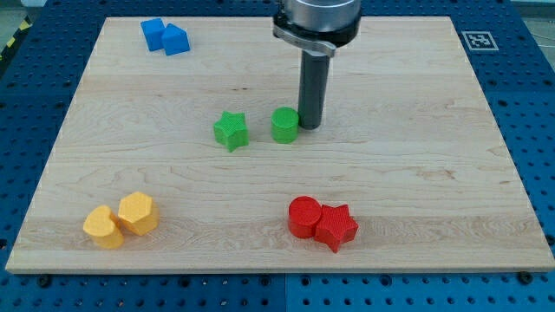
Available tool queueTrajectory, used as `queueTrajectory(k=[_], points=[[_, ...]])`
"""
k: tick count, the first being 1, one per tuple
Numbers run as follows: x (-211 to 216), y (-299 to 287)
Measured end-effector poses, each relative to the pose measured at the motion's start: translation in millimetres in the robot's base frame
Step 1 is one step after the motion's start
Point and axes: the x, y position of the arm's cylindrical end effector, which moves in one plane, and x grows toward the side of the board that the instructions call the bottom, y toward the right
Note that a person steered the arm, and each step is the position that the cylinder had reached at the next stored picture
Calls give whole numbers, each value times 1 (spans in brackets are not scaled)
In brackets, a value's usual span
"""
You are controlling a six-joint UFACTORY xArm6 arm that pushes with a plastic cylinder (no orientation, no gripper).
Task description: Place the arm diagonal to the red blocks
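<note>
Two red blocks sit touching near the view's bottom, right of centre: a red cylinder (304,217) and a red star (336,227). My tip (310,126) rests on the board near the middle, well above the red blocks. It stands right beside the green cylinder (284,125), at its right edge. A green star (231,131) lies just left of that cylinder.
Two blue blocks (165,36) sit at the view's top left. Two yellow blocks (120,219) sit at the bottom left. The wooden board (434,130) lies on a blue perforated table. A marker tag (479,40) is at the top right corner.
</note>
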Motion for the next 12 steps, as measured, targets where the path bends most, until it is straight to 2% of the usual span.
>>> queueTrajectory(k=[2, 4, 5, 8, 9, 11, 12], points=[[4, -36], [2, -36], [-16, -28], [-21, -6], [-17, 18], [-5, 27], [19, 33]])
